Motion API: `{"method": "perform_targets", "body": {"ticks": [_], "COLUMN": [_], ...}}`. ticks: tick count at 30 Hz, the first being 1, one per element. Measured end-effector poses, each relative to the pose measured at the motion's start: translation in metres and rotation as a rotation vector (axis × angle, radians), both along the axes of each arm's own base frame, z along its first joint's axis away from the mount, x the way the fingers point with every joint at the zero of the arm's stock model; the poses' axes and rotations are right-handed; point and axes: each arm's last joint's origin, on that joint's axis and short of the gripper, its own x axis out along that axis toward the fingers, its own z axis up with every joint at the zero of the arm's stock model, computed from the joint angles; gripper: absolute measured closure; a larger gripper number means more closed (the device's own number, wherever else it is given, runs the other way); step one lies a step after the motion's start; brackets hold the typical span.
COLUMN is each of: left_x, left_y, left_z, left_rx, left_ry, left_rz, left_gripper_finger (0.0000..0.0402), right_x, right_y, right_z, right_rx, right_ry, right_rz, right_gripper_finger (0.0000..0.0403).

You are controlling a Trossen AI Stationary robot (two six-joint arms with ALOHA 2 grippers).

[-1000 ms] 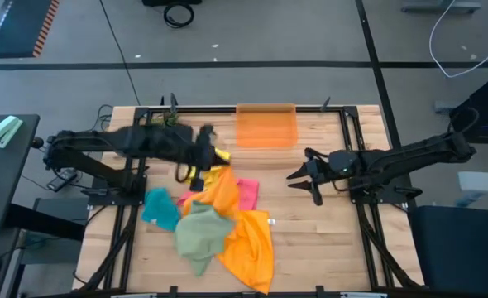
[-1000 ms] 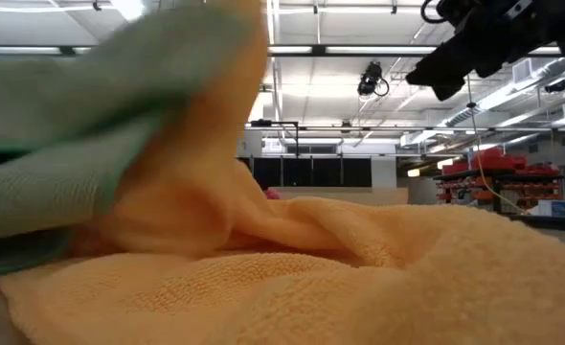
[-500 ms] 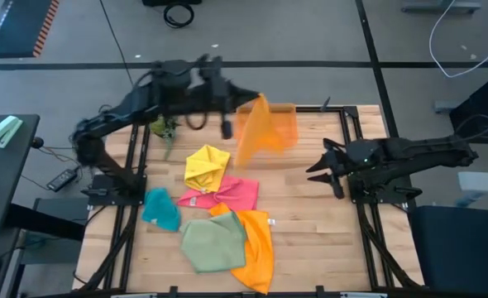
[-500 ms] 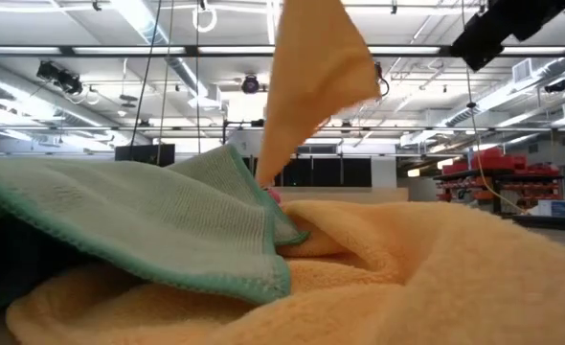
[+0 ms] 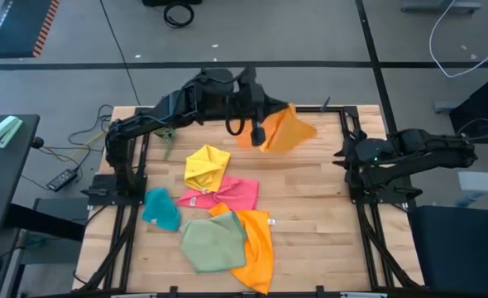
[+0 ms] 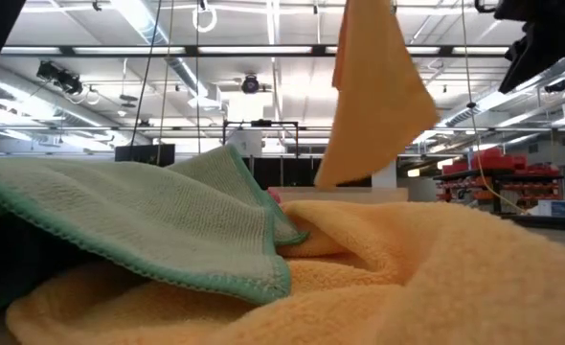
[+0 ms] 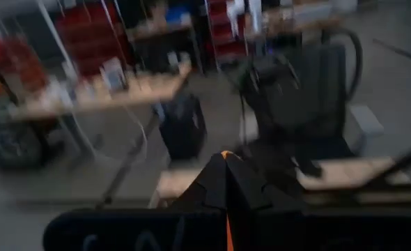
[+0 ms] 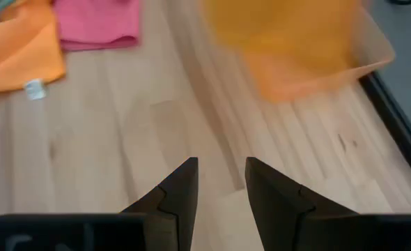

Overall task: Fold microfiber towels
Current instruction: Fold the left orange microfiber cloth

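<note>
Table: pale wooden slatted tabletop (image 5: 310,232) in a black frame, taken here as the landmark.
Left arm: reaches across the table's far edge, lifted well above the boards.
Right arm: waits at the table's right edge, raised off the wood.
Pile: large orange microfiber towel (image 5: 256,248) at the table's near edge, partly under a sage green microfiber towel (image 5: 211,244); in the low view both fill the foreground.
Held towel: second orange microfiber towel (image 5: 285,131) hanging in the air above the table's far edge, free of the boards; in the low view it dangles from above (image 6: 373,86).
Bin: translucent orange plastic bin (image 8: 310,49) at the table's far edge, probably right beneath the hanging cloth.
Other cloths: pink microfiber towel (image 5: 236,194) and yellow microfiber towel (image 5: 204,165) toward the table's middle left; teal microfiber towel (image 5: 160,207) near the left rail.
Left gripper (image 5: 256,124): fingers pressed together, pinching the hanging orange towel's top.
Right gripper (image 8: 219,185): fingers spread a little, nothing between them.
</note>
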Motion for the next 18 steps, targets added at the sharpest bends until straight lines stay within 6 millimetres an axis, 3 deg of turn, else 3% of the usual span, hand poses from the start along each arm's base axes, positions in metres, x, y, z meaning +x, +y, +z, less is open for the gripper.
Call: {"method": "perform_targets", "body": {"ticks": [5,9,14,18], "left_x": [-0.011,-0.016,-0.002,0.001], "left_y": [-0.026,-0.038,-0.041,-0.04], "left_z": [-0.013,-0.038,-0.102,-0.149], "left_rx": [-0.045,-0.081,-0.123,-0.118], "left_ry": [0.192,0.4,0.608,0.659], "left_rz": [0.001,0.054,0.089,0.103], "left_gripper_finger": [0.0399,0.0398,0.0399,0.0399], "right_x": [0.007,0.017,0.042,0.065], "right_y": [0.002,0.005,0.013,0.025], "right_z": [-0.017,-0.019,-0.033,-0.068], "right_rx": [0.016,0.058,0.146,0.199], "right_ry": [0.012,-0.003,-0.068,-0.108], "right_rz": [0.034,0.049,0.094,0.161], "right_gripper_finger": [0.0274,0.0274,0.0274,0.0274]}}
